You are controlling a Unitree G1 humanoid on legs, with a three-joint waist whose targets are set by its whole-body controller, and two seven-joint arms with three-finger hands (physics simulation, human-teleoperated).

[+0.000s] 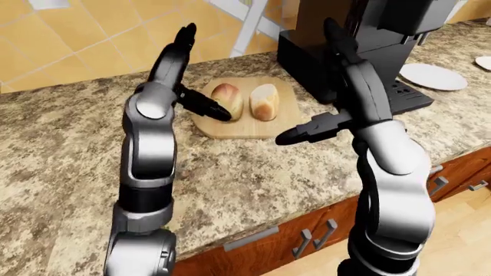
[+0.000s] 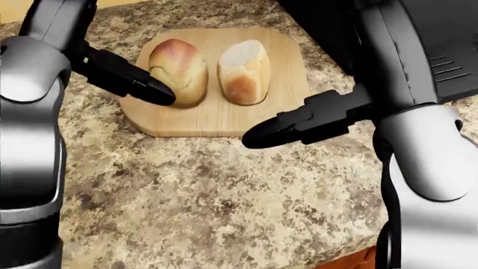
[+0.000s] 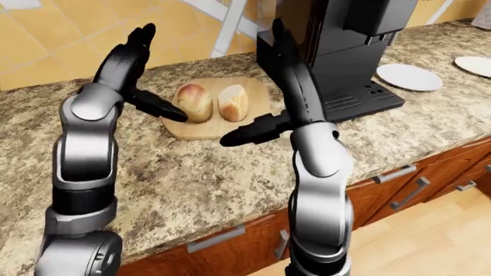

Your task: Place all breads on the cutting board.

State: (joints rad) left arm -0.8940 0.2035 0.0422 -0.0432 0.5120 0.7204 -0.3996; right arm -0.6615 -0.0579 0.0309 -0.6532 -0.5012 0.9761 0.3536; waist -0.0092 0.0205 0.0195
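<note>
Two bread rolls (image 2: 210,72) lie side by side on the cutting board (image 2: 224,120) — left hand (image 2: 123,78) spread beside one, right hand (image 2: 298,120) spread, empty, nearby above the surface (image 2: 209,202).

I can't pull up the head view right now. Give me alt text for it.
Two bread rolls lie side by side on a wooden cutting board on a speckled granite counter. The left hand and right hand are both open and empty; a left fingertip overlaps the left roll.
</note>
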